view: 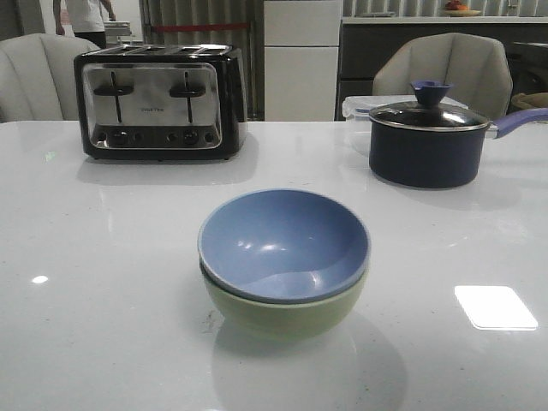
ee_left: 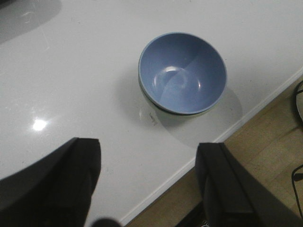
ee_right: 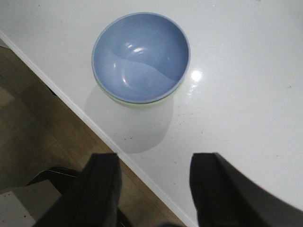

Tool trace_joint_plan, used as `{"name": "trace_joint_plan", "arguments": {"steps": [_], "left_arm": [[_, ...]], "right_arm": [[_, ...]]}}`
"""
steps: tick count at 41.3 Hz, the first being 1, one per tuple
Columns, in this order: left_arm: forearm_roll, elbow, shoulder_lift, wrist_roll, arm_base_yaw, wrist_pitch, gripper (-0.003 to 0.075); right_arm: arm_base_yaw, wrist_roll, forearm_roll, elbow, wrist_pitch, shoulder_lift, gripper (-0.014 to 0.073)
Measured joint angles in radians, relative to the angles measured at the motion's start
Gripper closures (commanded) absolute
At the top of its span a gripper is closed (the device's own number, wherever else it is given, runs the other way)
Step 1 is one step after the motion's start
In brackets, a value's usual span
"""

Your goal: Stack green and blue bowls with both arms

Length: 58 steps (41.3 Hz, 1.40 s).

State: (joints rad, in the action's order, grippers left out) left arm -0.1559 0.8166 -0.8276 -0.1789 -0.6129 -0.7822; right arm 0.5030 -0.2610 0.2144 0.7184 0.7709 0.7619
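The dusty blue bowl (view: 282, 242) sits nested inside the pale green bowl (view: 287, 313) at the middle of the white table, near its front edge. The blue bowl also shows in the left wrist view (ee_left: 182, 72) and the right wrist view (ee_right: 141, 56), with only a thin green rim (ee_right: 137, 103) under it. My left gripper (ee_left: 147, 163) is open and empty, held high and back from the bowls over the table's front edge. My right gripper (ee_right: 154, 175) is open and empty, also high over the front edge. Neither gripper shows in the front view.
A black and chrome toaster (view: 160, 101) stands at the back left. A dark saucepan (view: 428, 141) with a blue-knobbed glass lid stands at the back right, a clear plastic container behind it. The table's front edge (ee_left: 189, 165) and the wooden floor (ee_right: 42, 127) lie below the grippers.
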Motion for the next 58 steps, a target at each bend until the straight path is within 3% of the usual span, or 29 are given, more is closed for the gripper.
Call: {"name": "trace_joint_plan", "arguments": {"steps": [7, 14, 22, 25, 36, 42, 58], "left_arm": [[0.067, -0.068, 0.093, 0.020, 0.000, -0.012, 0.0223], [0.199, -0.077, 0.112, 0.133, 0.009, -0.029, 0.0223], [0.225, -0.079, 0.112, 0.157, 0.013, -0.029, 0.0237], [0.225, -0.079, 0.112, 0.157, 0.013, -0.029, 0.0281], [0.228, -0.079, 0.112, 0.158, 0.013, -0.029, 0.0533], [0.228, -0.079, 0.112, 0.158, 0.013, -0.029, 0.0629], [0.228, -0.079, 0.112, 0.158, 0.013, -0.029, 0.0627]], "right_arm": [[0.000, 0.006, -0.019, 0.000, 0.000, 0.000, 0.0163], [-0.009, 0.115, -0.120, 0.000, 0.007, 0.000, 0.0192], [-0.016, 0.159, -0.142, 0.000, 0.030, 0.000, 0.0197], [-0.016, 0.165, -0.142, 0.000, 0.030, 0.000, 0.0244], [-0.016, 0.169, -0.142, 0.000, 0.030, 0.000, 0.0546], [-0.016, 0.169, -0.142, 0.000, 0.030, 0.000, 0.0537], [-0.016, 0.169, -0.142, 0.000, 0.030, 0.000, 0.0537]]}}
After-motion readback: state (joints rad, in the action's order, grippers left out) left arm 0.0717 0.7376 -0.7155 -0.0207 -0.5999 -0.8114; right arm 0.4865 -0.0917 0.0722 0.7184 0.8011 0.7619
